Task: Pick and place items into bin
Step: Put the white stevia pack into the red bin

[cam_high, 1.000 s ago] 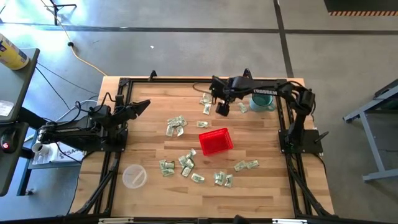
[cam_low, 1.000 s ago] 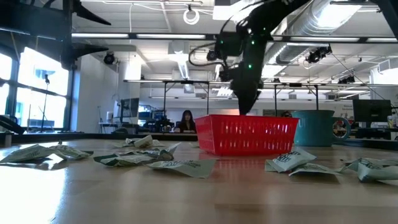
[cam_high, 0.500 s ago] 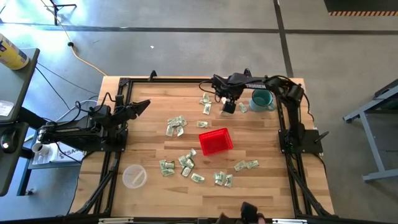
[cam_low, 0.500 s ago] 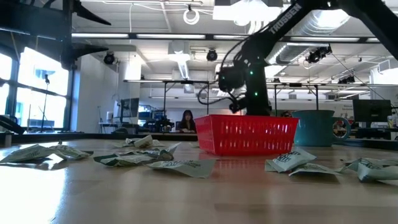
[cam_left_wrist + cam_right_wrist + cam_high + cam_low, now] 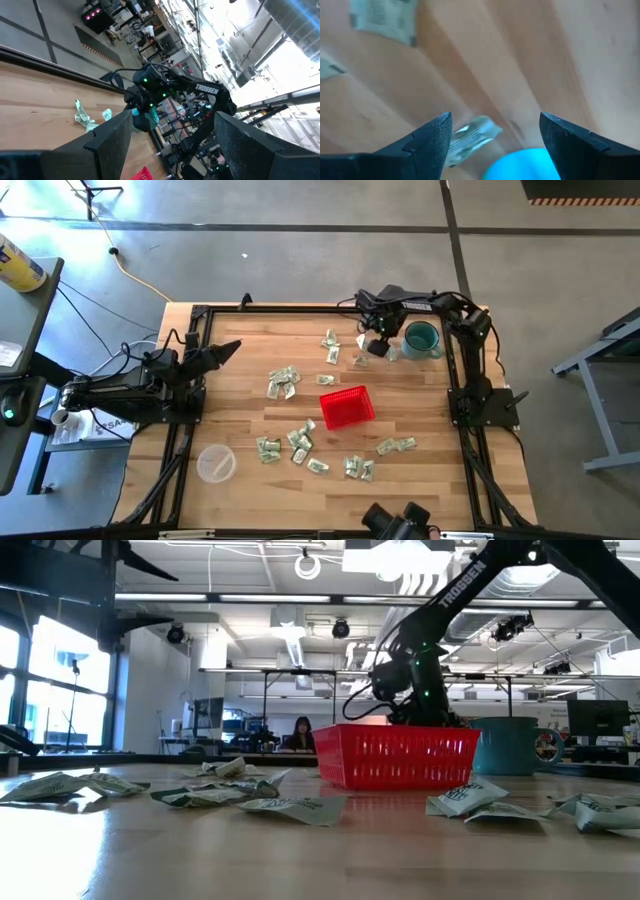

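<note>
Wooden planks with pale, lengthwise grain form the table top [image 5: 240,395], set in a large workshop with a bare concrete floor. Near the table's middle sits the bin [image 5: 347,407], a small red rectangular basket of plastic mesh with low sides; nothing can be seen inside it. Many packets [image 5: 283,383], small, wrinkly, pale green and white, lie scattered around it in loose clusters. They look very light, thin and soft, likely to crumple or slide on the wood, so a pinch across a raised fold or edge seems the best hold. The right gripper [image 5: 376,346] hangs low over the far right part of the table, fingers spread apart and holding nothing, just beside a teal mug [image 5: 421,338]; one packet [image 5: 469,135] lies between its fingertips' line of sight and the mug. The left gripper [image 5: 226,350] waits at the left edge, fingers also apart and holding nothing. A clear plastic cup [image 5: 215,463] stands near the front left corner.
</note>
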Motion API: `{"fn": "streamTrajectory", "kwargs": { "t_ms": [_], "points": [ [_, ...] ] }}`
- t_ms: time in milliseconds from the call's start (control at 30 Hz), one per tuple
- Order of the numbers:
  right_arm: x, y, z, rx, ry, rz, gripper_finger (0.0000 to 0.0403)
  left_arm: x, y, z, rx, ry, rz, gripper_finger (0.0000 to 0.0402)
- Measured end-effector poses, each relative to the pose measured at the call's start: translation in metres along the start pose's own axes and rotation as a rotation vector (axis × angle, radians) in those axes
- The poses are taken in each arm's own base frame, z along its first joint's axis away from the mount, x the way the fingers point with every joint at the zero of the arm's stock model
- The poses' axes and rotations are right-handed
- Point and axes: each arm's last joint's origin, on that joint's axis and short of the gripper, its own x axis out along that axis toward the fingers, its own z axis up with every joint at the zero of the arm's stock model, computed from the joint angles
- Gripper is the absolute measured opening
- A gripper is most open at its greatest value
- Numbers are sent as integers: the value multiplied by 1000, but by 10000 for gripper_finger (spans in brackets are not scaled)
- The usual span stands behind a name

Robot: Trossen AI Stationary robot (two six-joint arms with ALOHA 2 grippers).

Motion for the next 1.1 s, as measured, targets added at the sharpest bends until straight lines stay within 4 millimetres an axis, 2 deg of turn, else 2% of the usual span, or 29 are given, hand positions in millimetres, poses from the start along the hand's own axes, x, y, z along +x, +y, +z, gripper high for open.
{"fn": "streamTrajectory", "kwargs": {
  "t_ms": [233,533,900,1000,1100],
  "points": [
    [0,1,-9,-24,99,1,291,0,1,0,-36,2,7,315],
    [0,7,-5,-34,56,69,291,0,2,-1,-30,9,19,314],
    [24,12,0,-45,167,81,290,0,2,-1,-30,13,18,315],
    [25,13,-1,-51,179,82,276,0,2,-1,-30,14,18,315],
    [25,13,-3,-59,195,83,240,0,2,-1,-30,14,18,315]
  ]
}}
